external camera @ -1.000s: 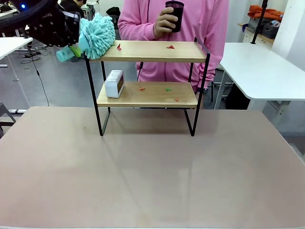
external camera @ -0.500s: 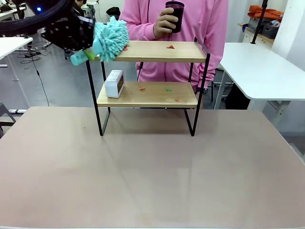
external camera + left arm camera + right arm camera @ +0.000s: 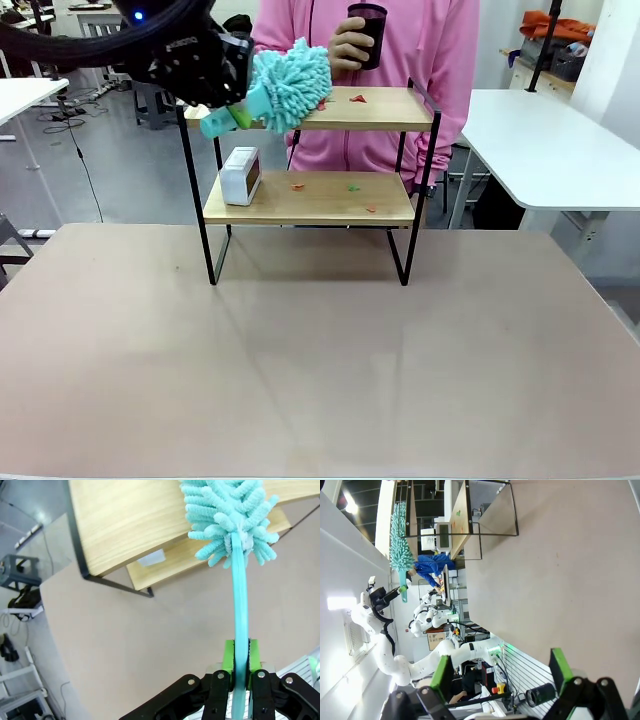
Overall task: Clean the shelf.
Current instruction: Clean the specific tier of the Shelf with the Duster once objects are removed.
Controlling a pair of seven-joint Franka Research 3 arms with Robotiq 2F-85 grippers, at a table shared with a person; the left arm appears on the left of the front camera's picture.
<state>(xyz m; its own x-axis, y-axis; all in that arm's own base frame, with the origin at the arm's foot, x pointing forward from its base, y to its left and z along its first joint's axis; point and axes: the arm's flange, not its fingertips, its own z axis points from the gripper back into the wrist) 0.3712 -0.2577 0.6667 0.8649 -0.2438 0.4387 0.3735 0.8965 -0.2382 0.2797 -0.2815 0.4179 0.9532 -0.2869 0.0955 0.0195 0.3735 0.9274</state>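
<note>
The shelf [image 3: 372,110] stands at the table's far side, two wooden boards in a black frame. My left gripper [image 3: 234,116] is shut on the handle of a teal fluffy duster [image 3: 291,84], whose head rests on the left half of the top board. Small red scraps [image 3: 358,98] lie further right on that board, and red and green scraps [image 3: 351,187] lie on the lower one. In the left wrist view the green pads [image 3: 229,661] clamp the duster handle [image 3: 241,605] in front of the shelf [image 3: 125,525]. My right gripper [image 3: 501,676] is open over the table with nothing between its fingers.
A small white box-shaped device [image 3: 240,175] sits at the left of the lower board. A person in a pink top stands behind the shelf holding a dark cup [image 3: 367,30]. The brown table [image 3: 320,360] stretches bare in front. A white table [image 3: 545,140] stands at the right.
My left gripper has carried the duster to the right, from the shelf's left end onto the top board. The red scrap that was near the left end has been pushed right and now shows at the duster head's right edge.
</note>
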